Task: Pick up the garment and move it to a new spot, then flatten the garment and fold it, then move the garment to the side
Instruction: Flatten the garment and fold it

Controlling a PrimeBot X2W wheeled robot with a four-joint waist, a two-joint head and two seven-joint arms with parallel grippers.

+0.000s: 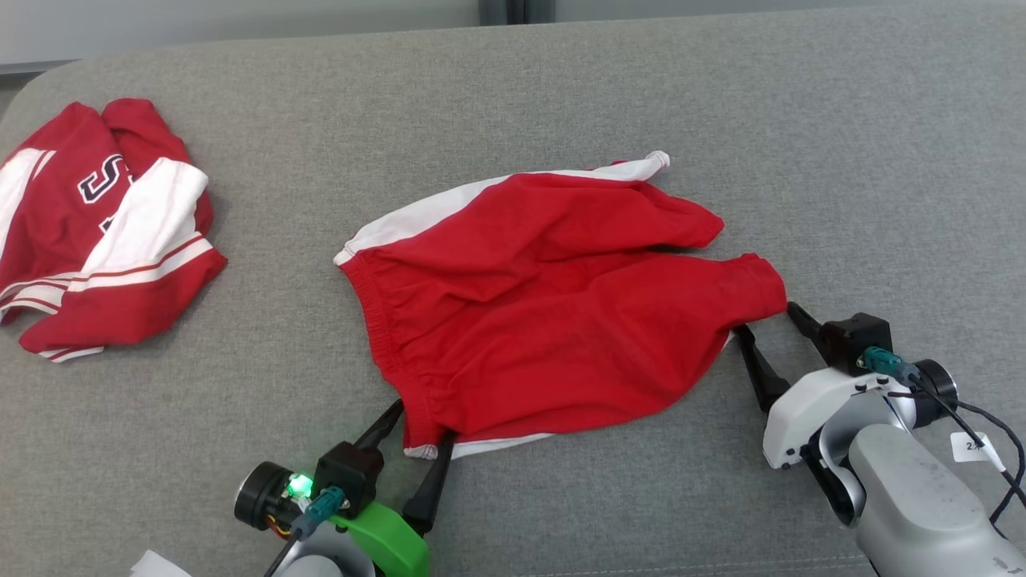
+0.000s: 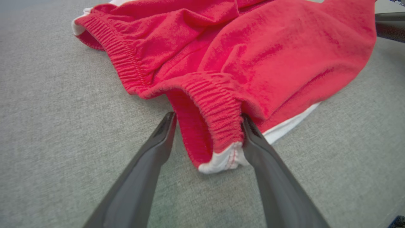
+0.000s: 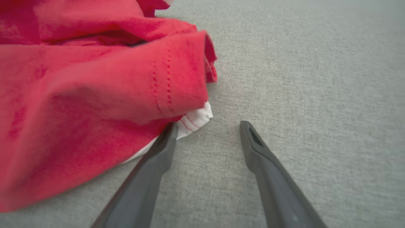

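The garment is a pair of red shorts with white side trim, lying crumpled in the middle of the grey cushion. My left gripper stands open at the near corner of the elastic waistband, and that corner lies between its fingers. My right gripper is open at the leg hem on the right. In the right wrist view its left finger touches the white hem corner, and bare cushion shows between the jaws of the right gripper.
A second red and white jersey with dark lettering lies bunched at the far left. The cushion's back edge runs along the top of the head view. A dark cable and white tag hang by my right wrist.
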